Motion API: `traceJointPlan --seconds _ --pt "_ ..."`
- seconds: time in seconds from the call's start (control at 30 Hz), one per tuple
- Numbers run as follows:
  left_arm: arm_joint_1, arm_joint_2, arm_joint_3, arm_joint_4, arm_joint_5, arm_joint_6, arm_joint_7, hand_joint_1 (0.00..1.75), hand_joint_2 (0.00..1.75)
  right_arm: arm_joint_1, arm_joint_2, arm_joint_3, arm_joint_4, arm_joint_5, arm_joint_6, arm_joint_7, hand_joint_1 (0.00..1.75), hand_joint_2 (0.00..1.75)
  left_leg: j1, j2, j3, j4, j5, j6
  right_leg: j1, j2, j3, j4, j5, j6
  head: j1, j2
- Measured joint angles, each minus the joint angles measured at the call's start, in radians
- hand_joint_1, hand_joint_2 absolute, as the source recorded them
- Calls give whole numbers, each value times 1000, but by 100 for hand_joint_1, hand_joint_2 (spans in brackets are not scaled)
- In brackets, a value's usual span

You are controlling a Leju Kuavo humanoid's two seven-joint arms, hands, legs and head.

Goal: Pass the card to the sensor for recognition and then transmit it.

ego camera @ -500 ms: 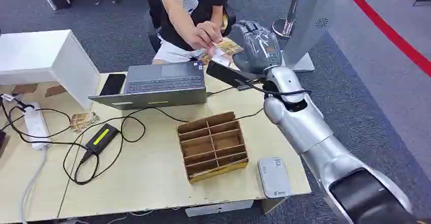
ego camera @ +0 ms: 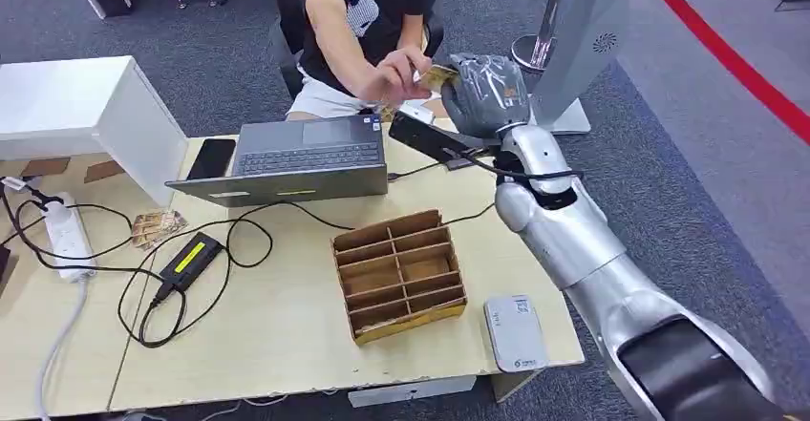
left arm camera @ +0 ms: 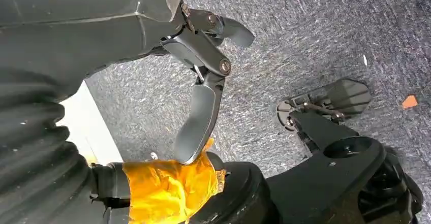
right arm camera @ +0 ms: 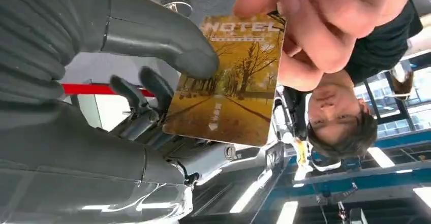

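A golden hotel card (ego camera: 436,76) (right arm camera: 228,87) is held up beyond the table's far edge. My right hand (ego camera: 485,92) grips it, the thumb (right arm camera: 157,41) pressing its printed face with dark fingers behind. A person's hand (ego camera: 394,74) (right arm camera: 325,26) pinches the card's other end. A black flat device (ego camera: 427,140) with a cable is fixed to my right wrist. A grey box-shaped reader (ego camera: 515,332) sits at the table's front right corner. My left hand (left arm camera: 203,82) hangs over the carpet, fingers apart and holding nothing.
A seated person (ego camera: 358,10) faces me behind an open laptop (ego camera: 301,158). A cardboard divider box (ego camera: 399,274) stands mid-table. A power strip (ego camera: 67,235), charger brick (ego camera: 192,259), loose cables, a phone (ego camera: 212,158) and a white box (ego camera: 81,115) fill the left side.
My right hand has barely moved. The person's hand has moved slightly toward my right hand and now pinches the card's end.
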Motion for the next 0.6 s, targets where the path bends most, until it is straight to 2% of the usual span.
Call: traceJointPlan --seconds 0.23,0.37,0.5,0.6 --pt "2 0 0 0 0 1 0 0 175 4 0 0 -19 -5 -3 -13 175 175 0 0 0 0 0 0 0 0 0 0 0 0 0 0" --pt "5 0 0 0 11 7 -6 0 175 39 -8 -1 -73 -23 -19 -45 175 175 0 0 0 0 0 0 0 0 -1 0 0 0 0 0" --pt "19 2 4 0 37 21 -18 0 175 135 -59 -8 -223 -52 -48 -84 175 175 0 -1 -1 0 0 0 0 -1 -1 -1 -1 0 0 0" --pt "38 5 16 0 63 37 -34 0 175 279 -138 -30 -395 -78 -85 -127 175 175 0 -3 -1 0 -2 1 0 -3 -1 -2 -1 1 -1 0"
